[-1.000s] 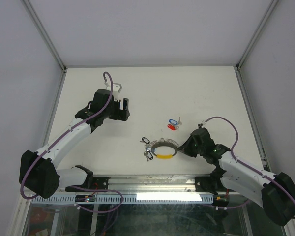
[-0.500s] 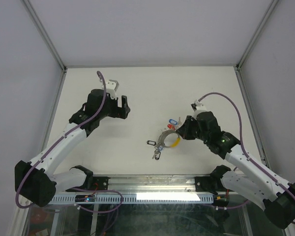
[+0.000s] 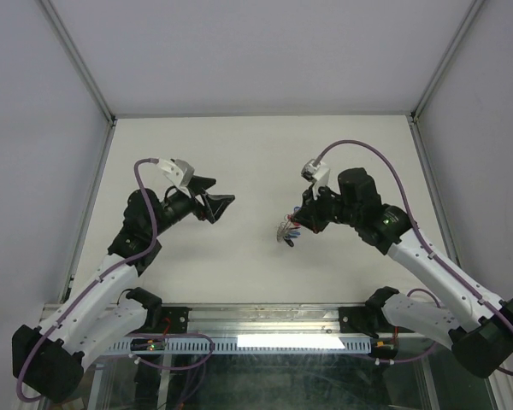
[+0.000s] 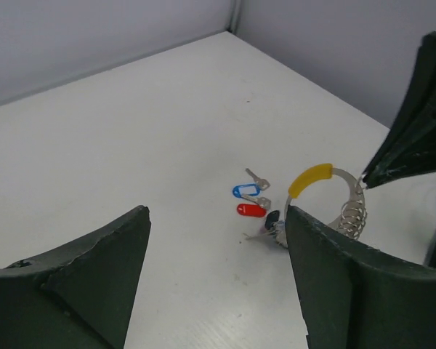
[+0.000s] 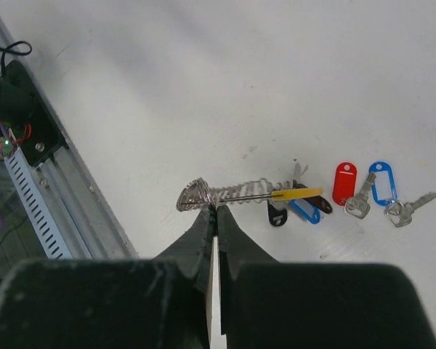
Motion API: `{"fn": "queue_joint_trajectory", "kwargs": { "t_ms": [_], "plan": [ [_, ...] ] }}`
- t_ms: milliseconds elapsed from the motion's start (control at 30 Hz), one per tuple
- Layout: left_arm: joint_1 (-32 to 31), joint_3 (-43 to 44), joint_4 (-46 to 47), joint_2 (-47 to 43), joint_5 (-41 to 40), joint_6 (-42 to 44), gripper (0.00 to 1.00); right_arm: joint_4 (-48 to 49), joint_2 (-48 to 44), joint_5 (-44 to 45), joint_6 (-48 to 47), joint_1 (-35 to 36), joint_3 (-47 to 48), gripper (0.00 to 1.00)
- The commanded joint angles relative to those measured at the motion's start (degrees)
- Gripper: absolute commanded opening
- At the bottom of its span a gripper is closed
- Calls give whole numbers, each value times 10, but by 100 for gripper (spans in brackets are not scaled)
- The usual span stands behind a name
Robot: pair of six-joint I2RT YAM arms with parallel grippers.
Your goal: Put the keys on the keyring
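Right gripper (image 5: 214, 212), jaws closed, grips the keyring (image 5: 240, 192) at frame centre; left gripper (image 4: 216, 218) gapes wide, touching nothing.

White matte tabletop (image 3: 256, 154) boxed by plain pale-grey walls (image 3: 256, 51) with aluminium corner posts (image 3: 77, 58) — metal rail (image 3: 265, 318) along the near edge, even light, soft shadows.

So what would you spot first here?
The right claw pinching the big keyring, which hangs in the air above the middle of the table. Below it lie loose keys with red and blue tags, while the left claw gapes wide open, empty, facing them.
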Motion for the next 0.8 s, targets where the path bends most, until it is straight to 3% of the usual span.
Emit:
{"fn": "queue_joint_trajectory", "kwargs": {
  "t_ms": [0,167,467,767],
  "plan": [
    [-9,-36,169,-15,155,9,71,29,-9,-98,-100,-1,23,0],
    [-35,-34,192,-1,174,32,67,92,-32,-124,-137,-1,-6,0],
    [-146,6,178,66,151,117,56,174,-55,-156,-157,0,-48,0],
    [-187,14,188,93,135,138,42,210,-73,-150,-160,4,-63,0]
  ]
}}
